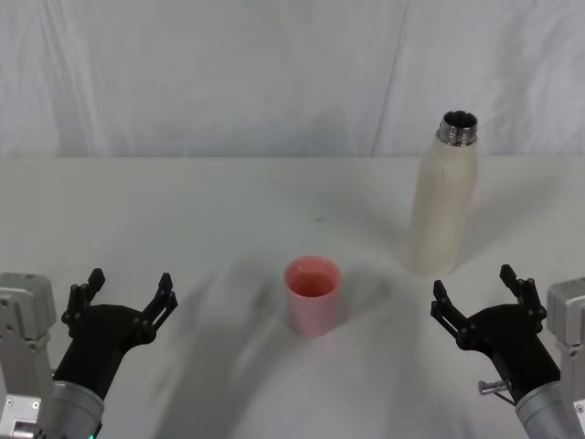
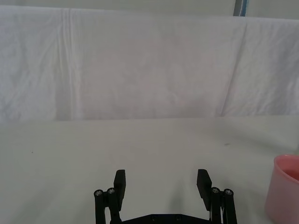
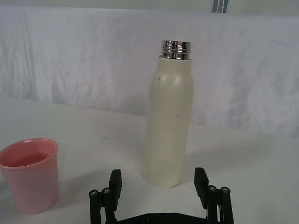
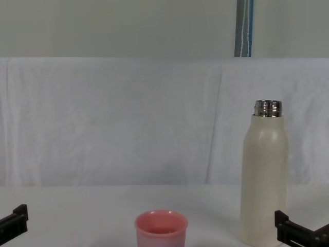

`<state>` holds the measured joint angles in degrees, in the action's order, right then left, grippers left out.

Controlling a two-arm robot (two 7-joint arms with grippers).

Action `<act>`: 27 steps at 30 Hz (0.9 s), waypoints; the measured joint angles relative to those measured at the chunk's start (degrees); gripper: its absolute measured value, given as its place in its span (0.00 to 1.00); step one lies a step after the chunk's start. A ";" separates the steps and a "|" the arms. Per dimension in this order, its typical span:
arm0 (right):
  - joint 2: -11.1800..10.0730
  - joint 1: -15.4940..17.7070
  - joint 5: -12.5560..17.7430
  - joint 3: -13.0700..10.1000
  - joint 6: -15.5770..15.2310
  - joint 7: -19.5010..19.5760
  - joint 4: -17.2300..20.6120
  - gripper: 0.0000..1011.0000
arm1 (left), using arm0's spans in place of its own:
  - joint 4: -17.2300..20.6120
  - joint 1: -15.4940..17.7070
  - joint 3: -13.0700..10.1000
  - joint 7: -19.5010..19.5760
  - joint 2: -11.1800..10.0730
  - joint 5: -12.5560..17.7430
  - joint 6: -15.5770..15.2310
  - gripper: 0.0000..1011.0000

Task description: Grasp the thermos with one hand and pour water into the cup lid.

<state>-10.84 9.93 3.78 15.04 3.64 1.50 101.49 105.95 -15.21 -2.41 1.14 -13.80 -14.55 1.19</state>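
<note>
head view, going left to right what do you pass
left gripper → cup lid → thermos → right gripper

The left matte black two-fingered gripper (image 1: 128,294) and its right twin (image 1: 473,292) carry silver pivot screws on slotted finger links, set on grey cylindrical wrists beside pale boxy housings

Both arms low at near edge, left gripper (image 1: 128,294) & right gripper (image 1: 475,294) spread wide.
</note>
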 joint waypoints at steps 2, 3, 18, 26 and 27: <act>0.00 0.00 0.00 0.00 0.00 0.00 0.00 0.99 | 0.00 0.00 0.00 0.00 0.00 0.00 0.00 0.99; 0.00 0.00 0.00 0.00 0.00 0.00 0.00 0.99 | 0.00 0.00 0.00 0.00 0.00 0.00 0.00 0.99; 0.00 0.00 0.00 0.00 0.00 0.00 0.00 0.99 | 0.00 0.00 0.00 0.00 0.00 0.00 0.00 0.99; 0.00 0.00 0.00 0.00 0.00 0.00 0.00 0.99 | 0.00 0.00 0.00 0.00 0.00 0.00 0.00 0.99; 0.00 0.00 0.00 0.00 0.00 0.00 0.00 0.99 | 0.00 0.00 0.00 0.00 0.00 0.00 0.00 0.99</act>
<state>-10.84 9.93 3.78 15.04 3.65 1.50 101.49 105.95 -15.21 -2.41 1.14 -13.81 -14.54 1.19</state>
